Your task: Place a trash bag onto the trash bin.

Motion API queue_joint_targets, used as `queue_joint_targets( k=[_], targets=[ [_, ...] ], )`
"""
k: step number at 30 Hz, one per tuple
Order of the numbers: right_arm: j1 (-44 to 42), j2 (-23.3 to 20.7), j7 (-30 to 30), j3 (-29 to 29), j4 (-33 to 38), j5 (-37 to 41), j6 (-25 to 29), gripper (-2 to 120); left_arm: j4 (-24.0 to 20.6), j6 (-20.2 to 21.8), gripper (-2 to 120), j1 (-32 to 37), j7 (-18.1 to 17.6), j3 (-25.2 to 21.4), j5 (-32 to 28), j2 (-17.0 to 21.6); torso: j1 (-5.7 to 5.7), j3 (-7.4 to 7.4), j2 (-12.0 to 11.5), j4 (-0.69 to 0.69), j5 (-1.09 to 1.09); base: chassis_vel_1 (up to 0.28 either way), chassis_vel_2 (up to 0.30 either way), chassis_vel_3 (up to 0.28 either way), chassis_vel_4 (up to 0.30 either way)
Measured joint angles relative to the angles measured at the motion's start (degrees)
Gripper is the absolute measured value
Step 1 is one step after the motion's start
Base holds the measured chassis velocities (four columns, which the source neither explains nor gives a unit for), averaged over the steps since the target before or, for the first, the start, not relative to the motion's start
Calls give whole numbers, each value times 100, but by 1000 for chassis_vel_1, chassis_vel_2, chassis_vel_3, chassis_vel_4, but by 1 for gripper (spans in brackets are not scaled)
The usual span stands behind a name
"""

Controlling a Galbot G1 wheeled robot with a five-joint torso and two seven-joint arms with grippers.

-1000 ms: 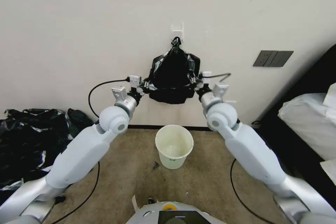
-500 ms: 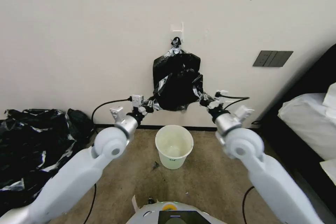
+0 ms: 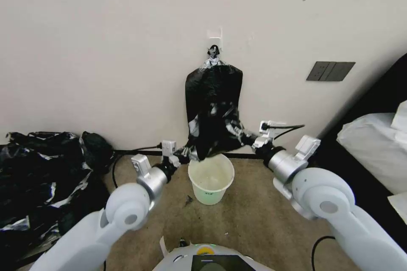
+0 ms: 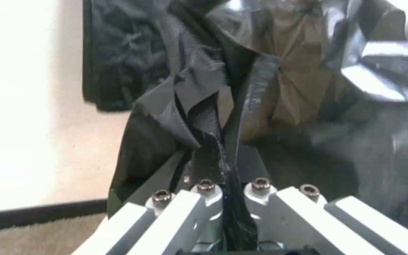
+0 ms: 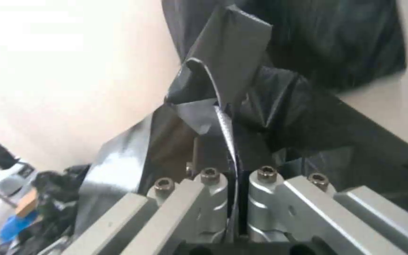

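Two grippers hold one thin glossy black plastic trash bag (image 3: 215,133) between them, stretched just above the small round white plastic trash bin (image 3: 210,178) that stands upright on the tan carpet (image 3: 250,224) near the foot of the pale wall (image 3: 106,51). On the robot's left, the left gripper (image 3: 183,153) sits low beside the bin's rim, its fingers pressed together on a pleated edge of the film; the left wrist view shows the black plastic pinched between the closed pads of this gripper (image 4: 223,177). On the robot's right, the right gripper (image 3: 246,136) is a little higher and pinches the opposite edge, and the right wrist view shows its fingers clamped on a thin fold of the bag (image 5: 223,102) at the gripper (image 5: 236,170). The bag's lowest part hangs just over the bin's rim on the wall side; whether it touches cannot be told. Behind it, a flat rectangular black pack with a knotted top (image 3: 214,80) hangs from a white wall hook (image 3: 215,36). A big heap of black plastic (image 3: 38,178) lies on the floor to the left, well apart from the bin.
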Motion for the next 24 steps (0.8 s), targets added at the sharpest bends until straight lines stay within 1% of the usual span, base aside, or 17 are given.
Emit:
queue_joint_targets(
  k=[2, 3, 5, 7, 8, 11, 12, 13, 15, 16, 17, 19, 24],
  targets=[
    [-144, 168, 11, -160, -86, 2, 17, 0, 69, -37, 0, 179, 20, -2, 221, -39, 0, 0, 0, 0, 0, 0, 0, 0, 0],
    [-144, 168, 11, -160, -86, 2, 17, 0, 69, -37, 0, 179, 20, -2, 221, -39, 0, 0, 0, 0, 0, 0, 0, 0, 0],
    [-179, 315, 4, -299, -230, -78, 78, 0, 154, -96, 0, 302, 96, -23, 418, -68, 0, 0, 0, 0, 1, 0, 0, 0, 0],
    [-206, 491, -13, -473, -480, -343, 183, 0, 314, -161, 0, 443, 178, -39, 616, -135, 0, 1, 0, 2, 0, 0, 0, 0, 0],
    [-206, 491, -13, -473, -480, -343, 183, 0, 314, -161, 0, 443, 178, -39, 616, -135, 0, 1, 0, 2, 0, 0, 0, 0, 0],
    [-375, 680, -54, -600, -756, -559, 343, 0, 547, -281, 0, 599, 318, -30, 873, -232, 0, 1, 0, 1, 0, 0, 0, 0, 0],
    [-375, 680, -54, -600, -756, -559, 343, 0, 547, -281, 0, 599, 318, -30, 873, -232, 0, 1, 0, 1, 0, 0, 0, 0, 0],
    [-433, 725, -106, -625, -808, -642, 412, 0, 573, -304, 0, 621, 346, -28, 940, -248, 0, 1, 0, 1, 0, 0, 0, 0, 0],
    [-675, 1015, -408, -783, -1050, -1100, 812, 0, 747, -409, 0, 629, 456, -32, 1358, -292, 1, 1, 0, 0, 1, 0, 0, 0, 0],
    [-675, 1015, -408, -783, -1050, -1100, 812, 0, 747, -409, 0, 629, 456, -32, 1358, -292, 1, 1, 0, 0, 1, 0, 0, 0, 0],
    [-706, 1157, -446, -826, -1101, -1192, 953, 0, 820, -470, 0, 589, 486, -50, 1450, -283, 0, 1, 0, 0, 0, 0, 0, 0, 0],
    [-718, 1294, -449, -845, -1107, -1228, 1067, 0, 857, -506, 0, 536, 498, -70, 1480, -269, 0, 1, 0, 1, 1, 0, 0, 0, 0],
    [-819, 1397, -399, -811, -1048, -1302, 1128, 0, 903, -522, 0, 455, 521, -38, 1541, -310, 0, 1, 0, 1, 0, 0, 0, 0, 0]
  ],
)
